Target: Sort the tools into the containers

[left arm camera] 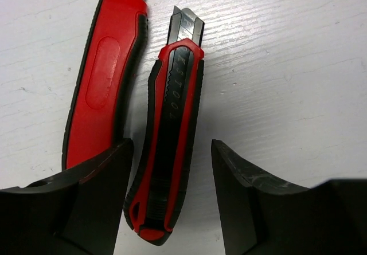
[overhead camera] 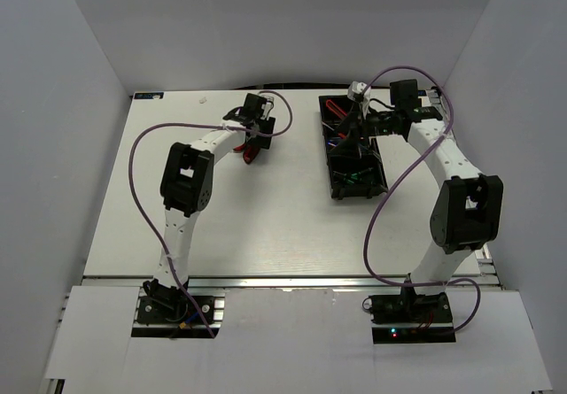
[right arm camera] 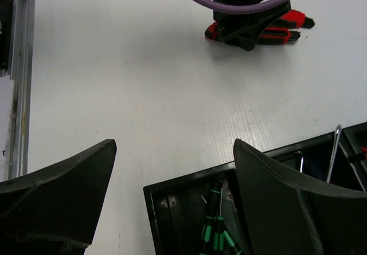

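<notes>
Black fingers of the left hand stand part-way open, one on either side of a red-and-black cutter that lies flat on the white counter. A gap shows on each side of it, so nothing is gripped. Raised lettering runs along the cutter's black centre strip but is too unclear to read. Its snap-off blade tip pokes out at the far end. Just beside it, on the left of the wrist view, lies a second red-and-black cutter, with only part of it showing.

The right hand is spread wide and empty, hanging over the end of the black tray. Green-handled screwdrivers lie in that end compartment, and thin metal shafts lean in the next one. No label can be seen on the tray.
</notes>
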Robot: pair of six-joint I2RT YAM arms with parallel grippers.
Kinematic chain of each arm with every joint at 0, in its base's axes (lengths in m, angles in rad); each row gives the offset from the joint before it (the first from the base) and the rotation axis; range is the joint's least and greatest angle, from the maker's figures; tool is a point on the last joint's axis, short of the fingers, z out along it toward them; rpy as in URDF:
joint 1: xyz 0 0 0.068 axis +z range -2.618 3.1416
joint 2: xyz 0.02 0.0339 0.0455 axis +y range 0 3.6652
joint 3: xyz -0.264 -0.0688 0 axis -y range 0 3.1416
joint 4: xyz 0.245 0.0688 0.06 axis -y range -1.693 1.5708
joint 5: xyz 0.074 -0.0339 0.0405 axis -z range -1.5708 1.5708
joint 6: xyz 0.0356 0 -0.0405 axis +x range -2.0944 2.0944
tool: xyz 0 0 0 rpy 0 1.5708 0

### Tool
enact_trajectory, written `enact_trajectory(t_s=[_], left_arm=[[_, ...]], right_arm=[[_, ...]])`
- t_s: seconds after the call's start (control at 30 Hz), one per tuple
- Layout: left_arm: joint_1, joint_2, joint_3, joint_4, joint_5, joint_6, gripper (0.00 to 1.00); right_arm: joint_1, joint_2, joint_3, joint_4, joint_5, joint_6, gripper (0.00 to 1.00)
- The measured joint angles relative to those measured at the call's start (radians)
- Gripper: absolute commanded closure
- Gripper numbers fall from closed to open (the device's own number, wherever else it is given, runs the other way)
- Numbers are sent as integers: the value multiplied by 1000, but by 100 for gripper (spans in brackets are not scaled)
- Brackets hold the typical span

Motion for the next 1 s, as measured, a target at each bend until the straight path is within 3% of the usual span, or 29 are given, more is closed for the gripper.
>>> enact_trajectory(t_s=[0.2, 0.37, 0.43, 0.57, 0.77, 1.0], left_arm=[[0, 5, -25, 9, 16, -6, 50], [-1, -16, -65, 41, 37, -28, 59], [0, -32, -87, 41, 51, -44, 73], [0, -72, -128, 17, 117, -92, 89], [-1, -280, -320, 80, 292, -219, 95], [-1, -646, -637, 378, 455, -449, 95]], right_arm=[[0, 0, -18, -13, -5, 1, 11], [0, 0, -18, -16, -11, 12, 11], [0, 0, -17, -16, -10, 37, 10], [1, 10, 7, -21, -7, 90, 11], [24, 40, 41, 37, 18, 257, 11], [107, 128, 92, 211, 129, 673, 10]])
